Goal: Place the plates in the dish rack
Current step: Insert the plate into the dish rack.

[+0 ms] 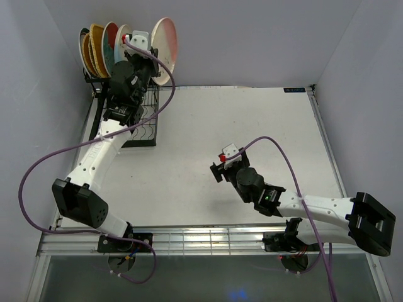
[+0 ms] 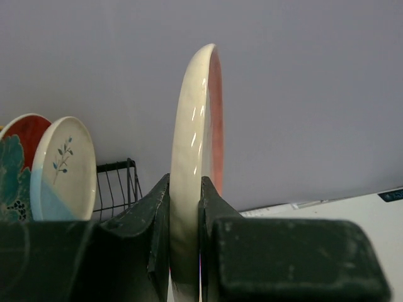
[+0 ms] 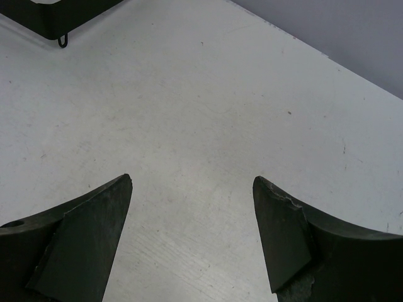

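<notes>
The black wire dish rack (image 1: 143, 129) stands at the table's far left corner. Several plates stand upright in its raised part, among them a woven orange one (image 1: 95, 43), a red-teal floral one (image 1: 111, 39) and a cream-blue one (image 1: 123, 38). My left gripper (image 1: 143, 58) is above the rack, shut on the lower rim of the cream-pink plate (image 1: 165, 43), which it holds upright to the right of the others. In the left wrist view both fingers press that plate's (image 2: 192, 145) edge at my left gripper (image 2: 186, 195), with the cream-blue plate (image 2: 63, 168) to its left. My right gripper (image 1: 216, 170) hovers open over mid-table, nothing between its jaws (image 3: 192, 182).
Grey walls close in behind and beside the rack. The white table (image 1: 252, 119) runs right of the rack to its far and right edges. A corner of the rack's base (image 3: 56, 19) shows at the top left of the right wrist view.
</notes>
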You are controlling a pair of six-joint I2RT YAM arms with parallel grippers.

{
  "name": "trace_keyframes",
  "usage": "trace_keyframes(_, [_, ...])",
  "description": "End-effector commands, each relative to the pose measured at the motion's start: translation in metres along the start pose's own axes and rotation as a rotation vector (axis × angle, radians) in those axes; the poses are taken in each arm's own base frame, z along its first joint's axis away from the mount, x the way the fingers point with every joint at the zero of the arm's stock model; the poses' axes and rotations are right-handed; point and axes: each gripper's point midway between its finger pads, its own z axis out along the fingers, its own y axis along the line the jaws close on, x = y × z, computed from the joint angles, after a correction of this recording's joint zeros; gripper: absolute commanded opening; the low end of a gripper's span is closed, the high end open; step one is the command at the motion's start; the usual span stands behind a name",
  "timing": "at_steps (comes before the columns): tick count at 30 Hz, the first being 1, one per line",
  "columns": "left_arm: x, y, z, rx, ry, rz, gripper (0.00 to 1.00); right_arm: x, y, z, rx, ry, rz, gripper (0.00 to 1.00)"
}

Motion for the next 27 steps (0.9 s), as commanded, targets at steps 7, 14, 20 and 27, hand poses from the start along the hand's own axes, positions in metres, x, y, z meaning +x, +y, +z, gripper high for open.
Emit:
trace_keyframes(7, [-0.06, 0.09, 0.032, -0.177, -0.189, 0.021, 0.0, -0.027, -0.003, 0.007, 0.024, -0.059, 0.064, 0.83])
trace_keyframes(14, [-0.073, 0.129, 0.044, -0.235, -0.247, 0.044, 0.0, -0.029, -0.001, 0.007, 0.012, -0.061, 0.067, 0.83])
trace_keyframes(20, [-0.078, 0.144, 0.048, -0.217, -0.282, 0.051, 0.0, -0.028, 0.002, 0.009, 0.007, -0.055, 0.064, 0.83])
trace_keyframes(27, [-0.057, 0.158, 0.066, -0.227, -0.266, 0.047, 0.0, -0.027, 0.002, 0.009, 0.003, -0.052, 0.063, 0.83])
